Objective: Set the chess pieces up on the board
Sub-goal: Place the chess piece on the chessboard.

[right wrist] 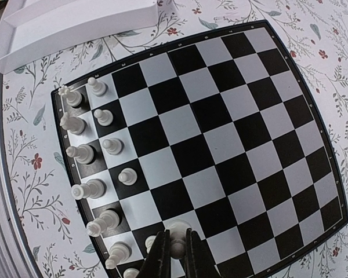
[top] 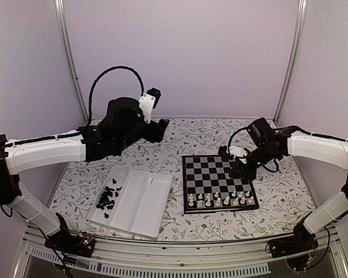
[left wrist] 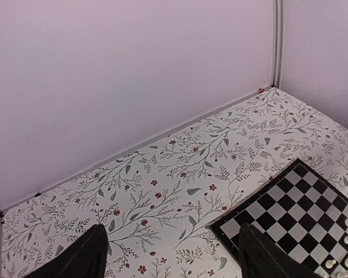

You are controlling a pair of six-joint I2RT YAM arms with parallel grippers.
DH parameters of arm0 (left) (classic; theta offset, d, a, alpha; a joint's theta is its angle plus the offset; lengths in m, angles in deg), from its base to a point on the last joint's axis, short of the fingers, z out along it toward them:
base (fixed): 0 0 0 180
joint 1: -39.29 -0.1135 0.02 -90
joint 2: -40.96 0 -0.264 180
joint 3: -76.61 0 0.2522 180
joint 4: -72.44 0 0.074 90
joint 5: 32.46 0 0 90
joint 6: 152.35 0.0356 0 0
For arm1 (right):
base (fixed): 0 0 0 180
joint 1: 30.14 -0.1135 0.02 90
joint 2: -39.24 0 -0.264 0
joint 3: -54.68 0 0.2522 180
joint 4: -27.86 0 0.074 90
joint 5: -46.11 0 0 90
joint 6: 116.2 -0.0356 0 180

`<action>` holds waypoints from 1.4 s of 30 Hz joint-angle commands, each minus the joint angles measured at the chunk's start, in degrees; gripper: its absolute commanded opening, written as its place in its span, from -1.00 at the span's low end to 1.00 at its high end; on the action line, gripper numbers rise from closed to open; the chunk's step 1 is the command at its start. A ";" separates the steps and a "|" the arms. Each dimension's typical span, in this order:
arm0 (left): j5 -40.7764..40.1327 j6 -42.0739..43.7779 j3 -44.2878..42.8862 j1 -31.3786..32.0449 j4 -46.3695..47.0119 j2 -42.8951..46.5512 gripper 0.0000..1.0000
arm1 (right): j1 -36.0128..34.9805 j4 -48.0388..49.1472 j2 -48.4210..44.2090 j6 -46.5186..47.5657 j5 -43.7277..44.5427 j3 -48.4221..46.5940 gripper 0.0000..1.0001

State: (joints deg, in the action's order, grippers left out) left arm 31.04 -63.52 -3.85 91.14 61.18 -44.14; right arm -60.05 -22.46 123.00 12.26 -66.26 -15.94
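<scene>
The board (top: 211,174) lies right of the table's centre. Cream-white chess pieces (top: 220,200) stand along its two near rows. In the right wrist view they line the board's (right wrist: 220,116) left side (right wrist: 81,153). My right gripper (right wrist: 177,235) hovers low over the board's near right part (top: 238,170), shut on a white pawn (right wrist: 175,226). The black pieces (top: 107,197) lie heaped in the white tray. My left gripper (top: 160,129) hangs high over the far table, open and empty (left wrist: 174,258), with the board's corner (left wrist: 296,208) under its right finger (left wrist: 264,255).
A white compartment tray (top: 145,202) sits left of the board, near the front edge; its corner (right wrist: 69,23) shows in the right wrist view. The floral tablecloth (left wrist: 162,174) runs to the back wall. Metal frame posts stand at the rear corners.
</scene>
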 commanded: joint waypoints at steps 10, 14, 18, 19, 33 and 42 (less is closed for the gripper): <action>-1.90 -0.25 -0.87 0.86 0.28 -0.72 0.59 | -3.33 -1.19 2.71 2.88 2.29 2.54 -0.83; -2.24 0.02 -1.07 1.14 0.05 -0.86 0.60 | -3.85 -1.23 4.06 3.11 1.97 3.24 -0.83; -2.41 0.16 -1.15 1.27 -0.04 -1.07 0.60 | -4.68 -1.26 5.52 2.94 1.70 3.25 -0.81; -2.49 0.20 -1.15 1.31 -0.04 -1.11 0.60 | -4.93 -1.15 5.97 2.94 1.64 3.25 -0.81; -2.99 0.72 -1.59 1.69 -0.64 -1.65 0.60 | -6.56 -0.90 9.27 2.59 1.11 2.33 -0.71; -3.56 1.08 -1.94 2.03 -1.00 -2.44 0.61 | -6.50 -2.03 8.43 1.68 1.34 -0.17 -0.58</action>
State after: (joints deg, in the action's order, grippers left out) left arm 28.35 -62.95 -4.20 92.30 60.43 -45.78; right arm -66.26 -23.25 132.01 14.73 -64.42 -13.29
